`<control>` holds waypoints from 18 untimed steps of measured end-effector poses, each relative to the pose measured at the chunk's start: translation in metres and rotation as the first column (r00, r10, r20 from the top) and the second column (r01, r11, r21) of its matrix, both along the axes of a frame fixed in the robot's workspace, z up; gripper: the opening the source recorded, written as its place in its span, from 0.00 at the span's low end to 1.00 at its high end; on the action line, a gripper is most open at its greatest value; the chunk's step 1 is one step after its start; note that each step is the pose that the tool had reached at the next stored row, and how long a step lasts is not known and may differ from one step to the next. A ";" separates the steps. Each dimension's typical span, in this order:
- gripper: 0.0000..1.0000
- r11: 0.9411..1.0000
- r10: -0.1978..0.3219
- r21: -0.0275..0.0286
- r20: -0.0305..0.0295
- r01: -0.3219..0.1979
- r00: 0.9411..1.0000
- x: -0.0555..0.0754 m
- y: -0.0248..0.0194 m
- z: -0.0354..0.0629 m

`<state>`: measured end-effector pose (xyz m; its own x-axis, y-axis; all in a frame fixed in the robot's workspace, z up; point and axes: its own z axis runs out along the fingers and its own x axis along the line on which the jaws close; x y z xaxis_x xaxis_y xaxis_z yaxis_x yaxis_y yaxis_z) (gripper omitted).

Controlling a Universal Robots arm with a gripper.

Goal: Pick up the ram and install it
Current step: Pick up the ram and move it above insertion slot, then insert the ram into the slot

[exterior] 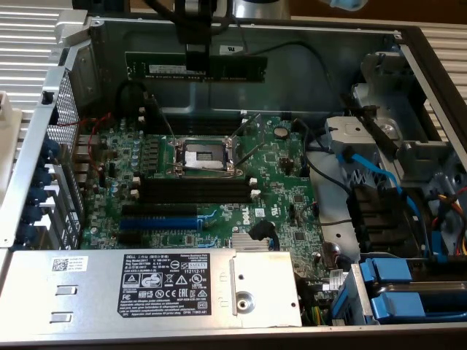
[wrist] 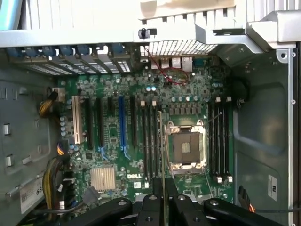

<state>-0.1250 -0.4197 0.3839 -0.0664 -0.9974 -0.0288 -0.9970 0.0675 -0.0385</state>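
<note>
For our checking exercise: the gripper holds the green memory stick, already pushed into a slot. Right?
No. The gripper does hold the memory stick, but the exterior view shows it up in the air, not in a slot.

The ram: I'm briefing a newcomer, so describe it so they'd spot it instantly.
In the open computer case, look above the green motherboard. The claw holds the ram level there: a thin green stick, unlike the black slots fixed on the board.
</note>
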 end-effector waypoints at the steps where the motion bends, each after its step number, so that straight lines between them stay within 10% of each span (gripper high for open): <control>1: 0.15 1.000 0.000 0.006 0.004 0.000 1.000 -0.002 -0.0016 -0.0014; 18: 0.15 1.000 0.000 0.012 0.004 0.000 1.000 -0.002 -0.0031 -0.0056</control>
<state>-0.1271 -0.4228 0.3784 -0.0665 -0.9970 -0.0407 -0.9968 0.0682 -0.0421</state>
